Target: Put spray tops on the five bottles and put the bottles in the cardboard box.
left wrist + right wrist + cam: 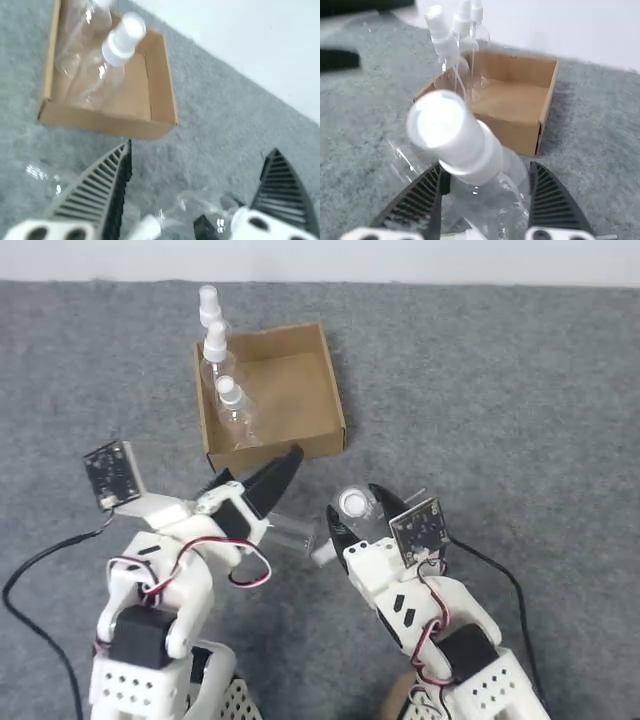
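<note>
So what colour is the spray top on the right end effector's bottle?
White. The spray top on the bottle shows best in the right wrist view.

The white left arm (160,585) and right arm (415,605) are carrying black ribbed fingers (107,187) and looping red-white cables (250,575).

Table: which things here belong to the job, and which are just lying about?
Job: box; three topped bottles standing in it; held bottle, topped; lying bottle between the arms.
Lying about: cables; grey mat.
</note>
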You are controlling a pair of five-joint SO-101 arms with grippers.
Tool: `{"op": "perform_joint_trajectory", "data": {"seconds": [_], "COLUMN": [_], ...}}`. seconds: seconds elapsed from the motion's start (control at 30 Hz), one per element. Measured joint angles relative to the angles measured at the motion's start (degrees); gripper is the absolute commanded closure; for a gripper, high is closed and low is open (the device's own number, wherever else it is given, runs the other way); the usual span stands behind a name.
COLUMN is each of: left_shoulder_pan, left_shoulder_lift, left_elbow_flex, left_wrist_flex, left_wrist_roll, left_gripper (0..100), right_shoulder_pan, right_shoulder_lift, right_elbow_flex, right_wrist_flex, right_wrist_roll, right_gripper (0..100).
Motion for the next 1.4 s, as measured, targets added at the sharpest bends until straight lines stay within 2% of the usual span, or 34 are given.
{"op": "perform_joint_trajectory", "data": {"seconds": [0.33,0.73,1.4], "left_shoulder_pan": [-12.1,-26.4,-27.3], "left_shoulder_lift": [0.0,0.0,0.0], "left_elbow_flex": [-0.4,7.3,15.9], "left_wrist_flex": [0.0,0.0,0.0], "left_wrist_roll": [-7.3,-16.0,-17.5], "left_gripper": [62,62,62], "right_shoulder_pan": [-0.1,0.0,0.0], "right_shoulder_lift": [0.0,-0.1,-0.1], "right_elbow_flex": [0.1,0.8,0.8], "right_wrist_flex": [0.0,-0.4,-0.4], "right_wrist_roll": [0.0,0.0,0.0], "right_gripper": [87.6,87.6,87.6]}}
